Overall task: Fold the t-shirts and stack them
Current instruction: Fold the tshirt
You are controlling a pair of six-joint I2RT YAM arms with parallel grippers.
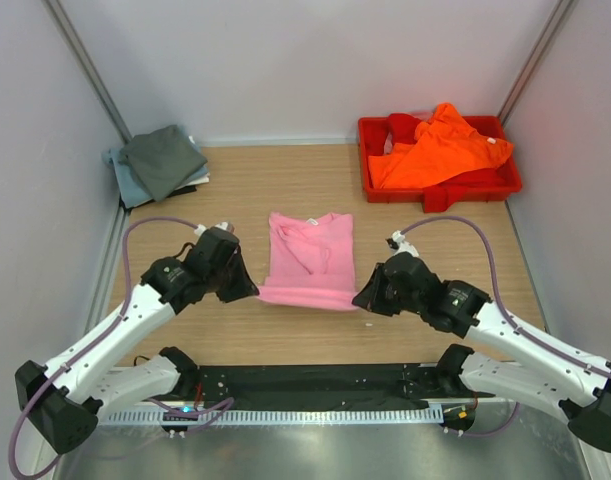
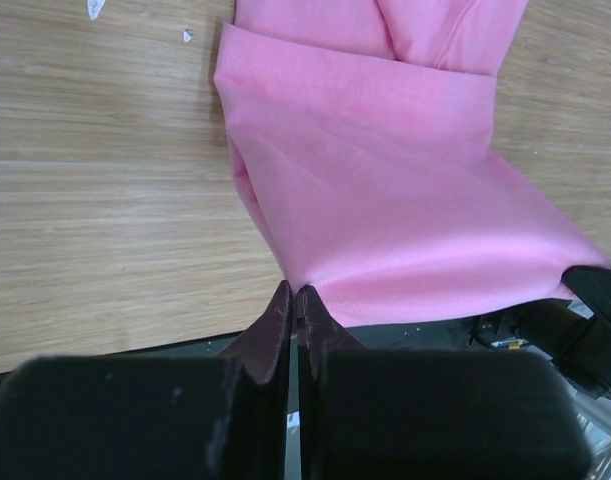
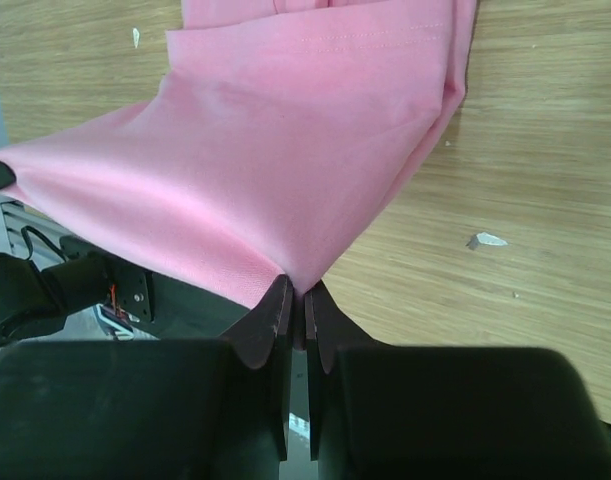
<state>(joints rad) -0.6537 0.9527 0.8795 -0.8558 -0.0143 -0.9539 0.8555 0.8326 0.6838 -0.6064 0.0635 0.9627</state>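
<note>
Lying in the middle of the wooden surface (image 1: 235, 190), the pink t-shirt (image 1: 310, 258) is folded into a tall rectangle with a few creases, its near edge drawn taut between the two arms. The left tool (image 2: 293, 300) is clenched on the near left corner and the right tool (image 3: 297, 295) on the near right corner. At the far right a red tray (image 1: 505, 182) holds a crumpled orange t-shirt (image 1: 440, 145). In the far left corner a dark grey t-shirt (image 1: 163, 158) lies folded on a pale blue-grey t-shirt (image 1: 125, 180). Pale walls (image 1: 305, 70) enclose the surface, and white flecks (image 3: 485, 240) dot the wood.
</note>
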